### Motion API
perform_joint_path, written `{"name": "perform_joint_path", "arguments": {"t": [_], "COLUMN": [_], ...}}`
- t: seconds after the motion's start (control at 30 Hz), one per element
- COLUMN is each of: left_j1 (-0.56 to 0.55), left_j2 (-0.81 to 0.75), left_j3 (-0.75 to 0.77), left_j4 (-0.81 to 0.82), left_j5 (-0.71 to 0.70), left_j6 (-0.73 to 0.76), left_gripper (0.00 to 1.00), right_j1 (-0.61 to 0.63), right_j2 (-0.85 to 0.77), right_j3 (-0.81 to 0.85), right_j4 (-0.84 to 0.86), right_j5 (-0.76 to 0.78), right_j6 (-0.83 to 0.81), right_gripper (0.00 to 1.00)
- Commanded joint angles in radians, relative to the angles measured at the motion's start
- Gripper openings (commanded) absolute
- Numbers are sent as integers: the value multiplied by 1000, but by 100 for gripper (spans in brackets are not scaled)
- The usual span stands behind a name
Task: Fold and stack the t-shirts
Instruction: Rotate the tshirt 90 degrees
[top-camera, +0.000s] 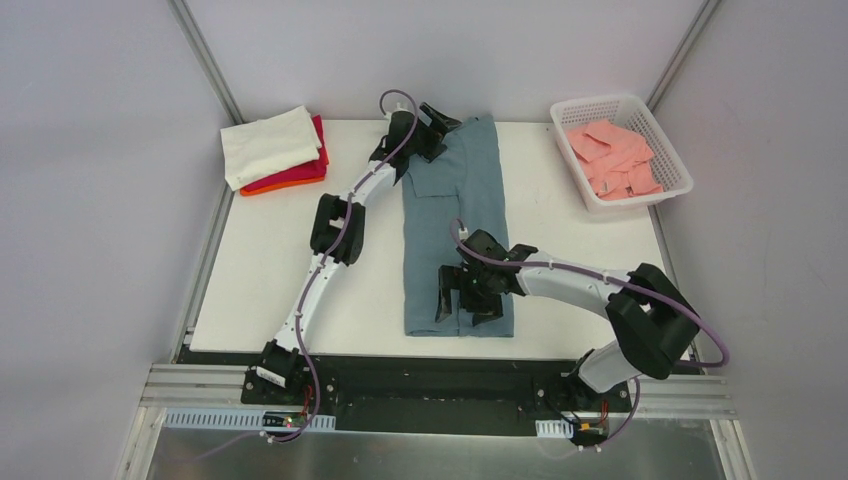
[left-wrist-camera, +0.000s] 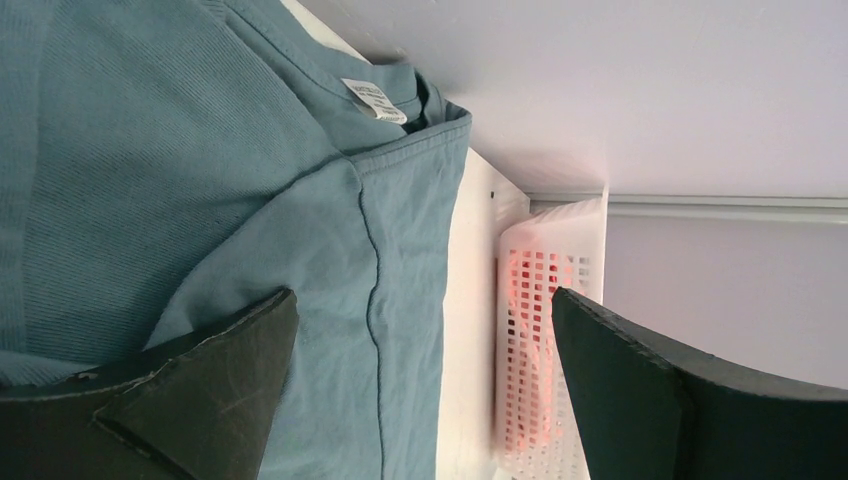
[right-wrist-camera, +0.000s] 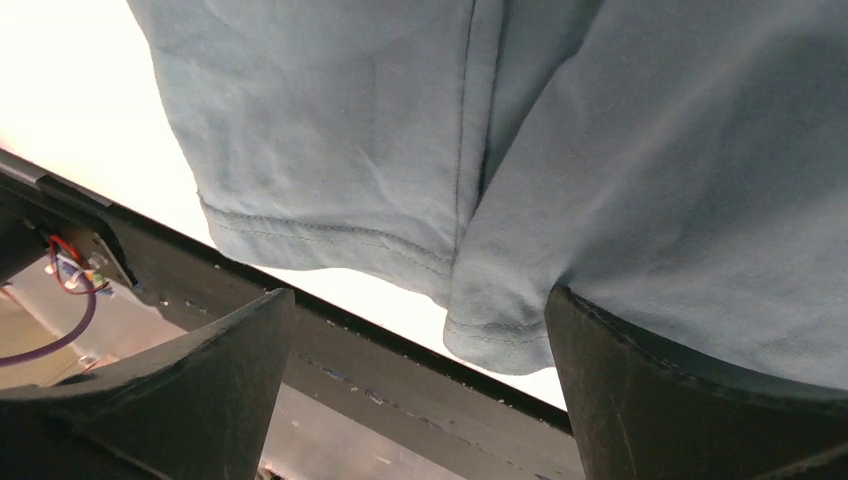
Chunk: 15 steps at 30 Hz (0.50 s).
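Left jaws wide over the shirt (top-camera: 470, 190) at its collar (left-wrist-camera: 425, 125), right jaws wide over the hem (right-wrist-camera: 330, 238), seemingly poised to fold.

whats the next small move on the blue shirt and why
Probably lower and close the right gripper on the hem of the blue-grey shirt. The shirt already lies as a narrow strip, sides folded in. The right jaws stand open at its near hem and the left gripper is open at the collar, so folding hem toward collar looks next.
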Motion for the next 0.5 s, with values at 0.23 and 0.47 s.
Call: {"name": "perform_joint_path", "arguments": {"t": [0.23,0.47], "left_j1": [-12,-49], "left_j2": [-419,-802], "left_j3": [-248,-654], "left_j4": [-134,-305], "left_j5": [261,401], "left_j6": [276,440], "left_gripper": [99,99], "right_j1": [5,-47], "right_j2": [-370,-625], "right_j3": [0,-149], "right_j4": [-63,-136], "right_j5": [384,542], "right_j6": [29,159], "right_gripper": [99,99]}}
